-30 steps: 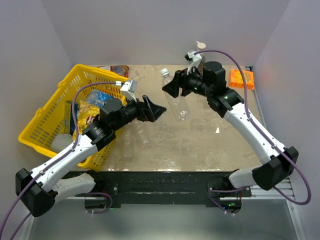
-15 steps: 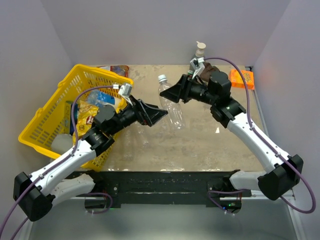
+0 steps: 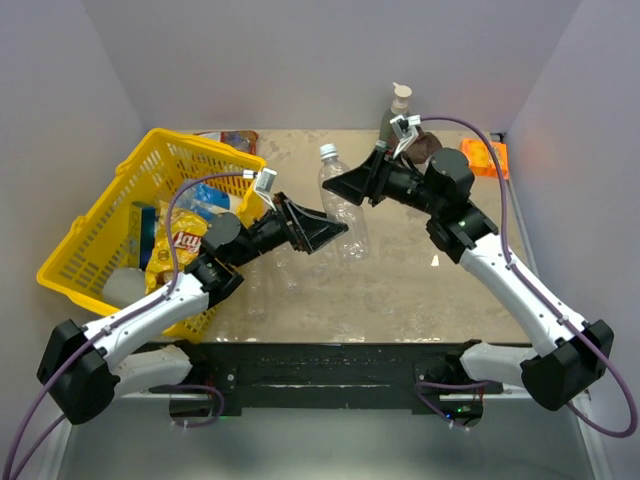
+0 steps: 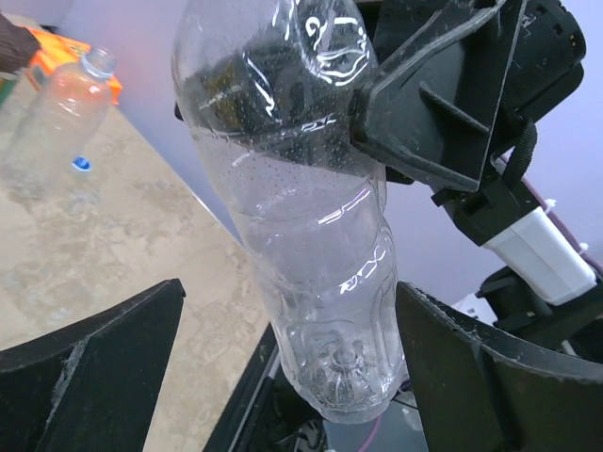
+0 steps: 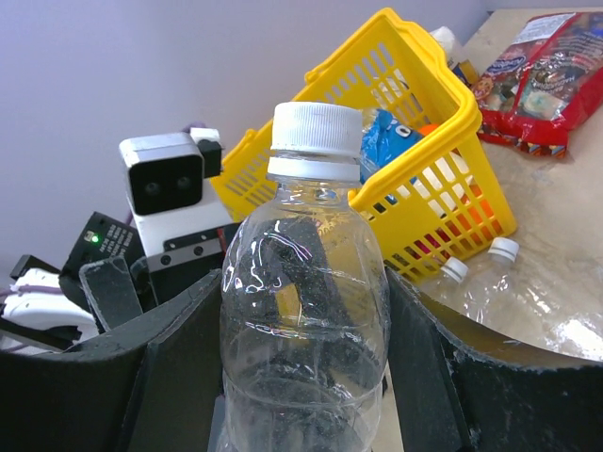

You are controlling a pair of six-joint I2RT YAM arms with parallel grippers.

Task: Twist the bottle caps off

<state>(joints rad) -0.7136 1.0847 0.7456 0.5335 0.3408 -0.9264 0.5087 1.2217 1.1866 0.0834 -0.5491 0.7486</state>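
The left gripper (image 3: 322, 232) stood wide, its fingers (image 4: 94, 377) on either side of the base of the bottle (image 5: 301, 282), not closed on it. That clear, ribbed bottle hung tilted above the middle of the tabletop (image 3: 400, 290), with its white cap (image 5: 316, 127) on and pointing toward the far edge. The right gripper (image 3: 345, 188) clamped its upper body. Two capped bottles (image 5: 445, 290) lay beside the yellow basket (image 5: 452, 188) at the left edge. An uncapped bottle (image 4: 57, 113) and a blue cap (image 4: 83, 163) lay near the orange packet (image 3: 483, 157) in the far right corner.
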